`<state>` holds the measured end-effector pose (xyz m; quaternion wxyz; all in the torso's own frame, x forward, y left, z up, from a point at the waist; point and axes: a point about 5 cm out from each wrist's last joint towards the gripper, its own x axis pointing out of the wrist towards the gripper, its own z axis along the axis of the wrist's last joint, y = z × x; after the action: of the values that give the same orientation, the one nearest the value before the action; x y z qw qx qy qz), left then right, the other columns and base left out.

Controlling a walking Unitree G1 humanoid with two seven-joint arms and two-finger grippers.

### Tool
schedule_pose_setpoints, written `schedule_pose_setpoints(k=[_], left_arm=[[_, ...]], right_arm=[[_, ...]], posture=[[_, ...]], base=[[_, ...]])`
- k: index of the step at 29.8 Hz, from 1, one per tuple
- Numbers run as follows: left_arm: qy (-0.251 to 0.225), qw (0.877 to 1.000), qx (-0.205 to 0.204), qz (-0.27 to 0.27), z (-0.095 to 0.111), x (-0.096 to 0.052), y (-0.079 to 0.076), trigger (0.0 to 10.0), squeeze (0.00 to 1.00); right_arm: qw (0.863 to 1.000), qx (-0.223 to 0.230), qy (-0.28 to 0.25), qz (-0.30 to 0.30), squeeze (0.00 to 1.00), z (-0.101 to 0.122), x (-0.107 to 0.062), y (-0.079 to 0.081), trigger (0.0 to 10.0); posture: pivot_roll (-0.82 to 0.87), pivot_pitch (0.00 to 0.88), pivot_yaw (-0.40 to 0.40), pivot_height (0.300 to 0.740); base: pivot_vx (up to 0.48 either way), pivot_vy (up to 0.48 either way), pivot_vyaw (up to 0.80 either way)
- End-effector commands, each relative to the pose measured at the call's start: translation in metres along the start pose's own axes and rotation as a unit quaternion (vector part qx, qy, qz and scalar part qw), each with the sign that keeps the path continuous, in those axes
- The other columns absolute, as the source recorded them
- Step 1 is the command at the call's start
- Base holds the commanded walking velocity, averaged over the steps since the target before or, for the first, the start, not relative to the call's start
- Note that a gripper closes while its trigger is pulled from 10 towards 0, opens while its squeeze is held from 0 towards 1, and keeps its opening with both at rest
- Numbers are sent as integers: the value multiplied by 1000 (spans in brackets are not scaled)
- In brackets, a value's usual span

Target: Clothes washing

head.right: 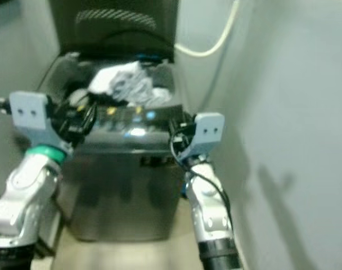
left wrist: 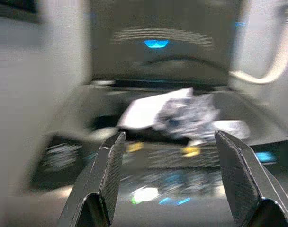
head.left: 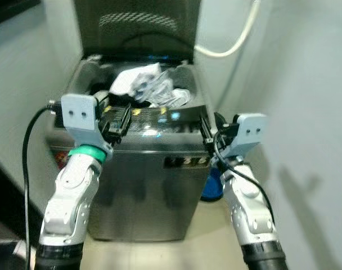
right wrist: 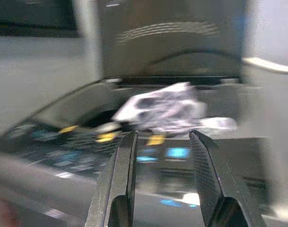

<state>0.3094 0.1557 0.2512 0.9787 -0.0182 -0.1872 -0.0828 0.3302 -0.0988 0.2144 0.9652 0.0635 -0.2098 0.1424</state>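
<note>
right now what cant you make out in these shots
- Control panel labels: blurred and too small in every view.
- Depth of the washer tub: hidden under the pile of clothes, head views.
- Blue object beside the washer: mostly hidden by the right arm.
- Hose: its upper end is cut off by the top edge.
- Left claw and right claw: open, empty.

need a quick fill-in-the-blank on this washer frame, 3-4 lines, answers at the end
1. The lid of the top-loading washing machine stands ____.
2. The white and grey clothes lie piled in the machine's ____.
3. The fingers of the left gripper and of the right gripper are spread ____, with nothing between them.
4. Both grippers hover at the machine's front edge, by its lit control ____.

Missing words: open; tub; open; panel
</note>
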Motion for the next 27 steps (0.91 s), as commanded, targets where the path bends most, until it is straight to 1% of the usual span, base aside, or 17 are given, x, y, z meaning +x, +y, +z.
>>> schedule_pose_setpoints(k=[1,3,5,7,8,9,13,14,15,17,18,20,21,22,24,25,27], left_arm=[[22,1000,8,-1,-10,-3,-2,10000,0],[37,999,13,-2,-15,-4,-3,10000,0],[67,997,12,-24,-27,-9,-10,10000,0],[76,997,12,-32,-31,-10,-13,10000,0],[99,994,12,-50,-43,-16,-21,10000,0],[109,992,15,-57,-48,-19,-24,10000,0],[133,989,22,-68,-60,-24,-28,10000,0],[155,985,25,-74,-70,-30,-30,10000,0],[155,985,25,-74,-70,-30,-30,10000,0],[194,977,39,-82,-89,-40,-32,10000,0],[194,977,39,-82,-89,-40,-32,10000,0],[229,968,62,-84,-106,-50,-30,10000,0],[249,962,68,-83,-115,-55,-28,10000,0],[249,962,68,-83,-115,-55,-28,10000,0],[280,953,80,-80,-131,-66,-26,10000,0],[280,953,80,-80,-131,-66,-26,10000,0],[294,949,83,-77,-138,-72,-23,10000,0]], right_arm=[[1000,-11,18,3,0,-8,-4,-1,10000],[1000,-18,23,8,0,-11,-5,1,10000],[998,-35,39,22,0,-20,-9,4,10000],[998,-42,44,27,0,-23,-11,4,10000],[996,-51,65,34,0,-34,-17,5,10000],[995,-52,76,36,0,-39,-20,5,10000],[993,-54,94,37,0,-49,-25,4,10000],[992,-51,110,34,0,-57,-30,2,10000],[992,-51,110,34,0,-57,-30,2,10000],[988,-51,144,30,0,-73,-42,-1,10000],[988,-51,144,30,0,-73,-42,-1,10000],[982,-49,181,24,0,-90,-55,-5,10000],[976,-52,210,21,0,-103,-66,-7,10000],[976,-52,210,21,0,-103,-66,-7,10000],[959,-51,279,7,0,-131,-96,-15,10000],[959,-51,279,7,0,-131,-96,-15,10000],[945,-53,322,-3,0,-146,-116,-20,10000]], posture=[[32,35,14,740],[32,35,14,740],[30,29,13,740],[30,29,13,740],[30,29,13,740],[30,29,13,740],[27,19,13,740],[27,19,13,740],[27,19,13,740],[23,19,16,740],[23,19,16,740],[23,19,16,740],[22,19,16,740],[22,19,16,740],[22,20,17,740],[22,20,17,740],[19,19,19,740]], base=[[0,0,788],[0,0,781],[0,0,784],[0,0,788],[0,0,788],[0,0,788],[0,0,788],[0,0,781],[0,0,781],[0,0,781],[0,0,781],[0,0,784],[0,0,781],[0,0,781],[0,0,781],[0,0,781],[0,0,781]])
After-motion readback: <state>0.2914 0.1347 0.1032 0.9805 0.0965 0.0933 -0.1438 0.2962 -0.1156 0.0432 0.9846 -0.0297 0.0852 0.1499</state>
